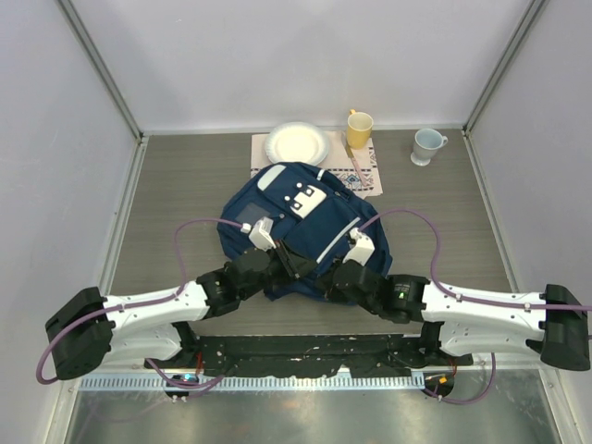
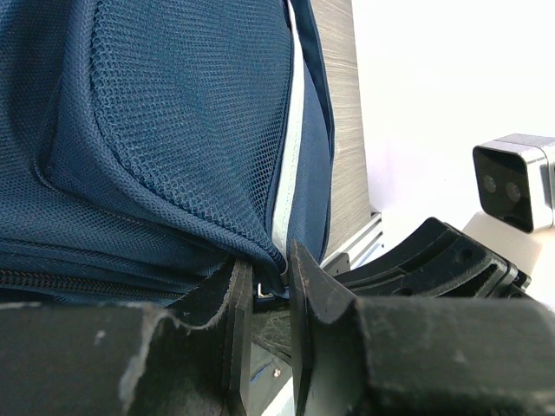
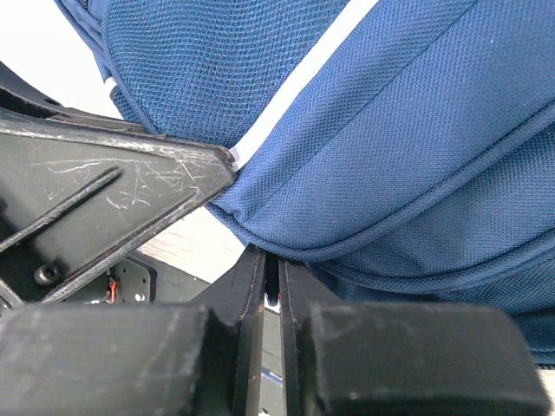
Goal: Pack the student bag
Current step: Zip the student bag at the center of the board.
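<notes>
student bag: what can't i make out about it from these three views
- Inside of the student bag: top view shows only its outer fabric.
- Parts of its near edge: top view, covered by both arms.
- What the left gripper pinches: left wrist view, a small metal bit half hidden between its fingers.
- What the right gripper pinches: right wrist view, gap too narrow and dark.
</notes>
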You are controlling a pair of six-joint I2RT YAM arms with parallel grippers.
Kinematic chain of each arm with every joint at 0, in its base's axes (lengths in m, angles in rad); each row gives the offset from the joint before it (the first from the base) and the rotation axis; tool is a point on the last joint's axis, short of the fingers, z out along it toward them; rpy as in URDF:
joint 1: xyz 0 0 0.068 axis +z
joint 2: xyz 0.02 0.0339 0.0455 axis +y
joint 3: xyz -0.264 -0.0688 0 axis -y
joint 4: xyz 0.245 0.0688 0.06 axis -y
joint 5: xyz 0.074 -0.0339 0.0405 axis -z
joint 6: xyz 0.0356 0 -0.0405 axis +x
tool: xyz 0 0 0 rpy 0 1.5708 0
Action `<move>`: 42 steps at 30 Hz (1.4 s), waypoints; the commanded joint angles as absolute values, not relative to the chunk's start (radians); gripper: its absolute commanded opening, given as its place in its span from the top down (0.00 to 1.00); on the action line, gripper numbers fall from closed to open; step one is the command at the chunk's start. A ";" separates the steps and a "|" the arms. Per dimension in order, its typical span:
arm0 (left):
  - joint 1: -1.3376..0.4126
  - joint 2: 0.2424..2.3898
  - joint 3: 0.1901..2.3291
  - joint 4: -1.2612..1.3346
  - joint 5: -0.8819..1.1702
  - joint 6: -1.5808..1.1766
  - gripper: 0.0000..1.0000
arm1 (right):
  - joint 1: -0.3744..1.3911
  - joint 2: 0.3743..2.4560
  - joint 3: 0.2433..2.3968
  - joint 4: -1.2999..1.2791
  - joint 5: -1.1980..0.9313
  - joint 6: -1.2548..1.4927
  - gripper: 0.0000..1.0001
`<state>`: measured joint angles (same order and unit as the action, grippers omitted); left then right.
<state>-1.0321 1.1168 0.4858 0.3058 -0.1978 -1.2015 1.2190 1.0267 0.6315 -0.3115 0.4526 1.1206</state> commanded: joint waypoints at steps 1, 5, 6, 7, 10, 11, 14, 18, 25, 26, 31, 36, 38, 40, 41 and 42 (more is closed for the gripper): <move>-1.023 1.068 0.503 0.402 -0.250 -1.173 1.00 | 1.184 1.003 0.620 -0.302 0.505 1.078 0.99; -1.023 1.054 0.506 0.355 -0.250 -1.154 1.00 | 1.172 1.008 0.634 -0.336 0.512 1.045 0.99; -1.023 1.049 0.509 0.333 -0.252 -1.149 1.00 | 1.163 1.009 0.641 -0.344 0.508 1.039 0.99; -1.023 1.042 0.512 0.303 -0.255 -1.144 1.00 | 1.161 1.009 0.644 -0.354 0.508 1.031 0.99; -1.023 1.013 0.508 0.252 -0.267 -1.131 1.00 | 1.146 1.006 0.652 -0.374 0.506 1.002 0.99; -1.022 1.002 0.506 0.236 -0.282 -1.129 1.00 | 1.141 1.006 0.655 -0.380 0.505 0.996 0.99; -1.023 0.953 0.486 0.170 -0.305 -1.123 1.00 | 1.124 0.999 0.663 -0.402 0.495 0.963 0.99; -1.022 0.862 0.451 0.098 -0.360 -1.123 1.00 | 1.100 0.988 0.666 -0.423 0.489 0.930 0.99; -0.993 0.698 0.411 -0.093 -0.396 -1.098 1.00 | 1.052 0.973 0.673 -0.465 0.488 0.841 0.99; -0.982 0.683 0.408 -0.110 -0.397 -1.091 1.00 | 1.051 0.974 0.678 -0.465 0.483 0.810 0.99; -0.925 0.626 0.399 -0.187 -0.358 -1.060 1.00 | 1.048 0.971 0.699 -0.471 0.459 0.698 0.99; -0.818 0.624 0.393 -0.196 -0.237 -1.032 1.00 | 1.045 0.957 0.704 -0.503 0.494 0.635 0.99; -0.789 0.623 0.390 -0.195 -0.204 -1.026 1.00 | 1.039 0.963 0.707 -0.511 0.499 0.621 0.99; -0.775 0.624 0.391 -0.195 -0.184 -1.017 1.00 | 1.040 0.968 0.707 -0.511 0.499 0.611 0.99; -0.763 0.627 0.394 -0.201 -0.178 -1.009 1.00 | 1.039 0.971 0.707 -0.511 0.514 0.612 0.99; -0.756 0.627 0.406 -0.222 -0.155 -0.999 1.00 | 1.039 0.971 0.704 -0.512 0.523 0.612 0.99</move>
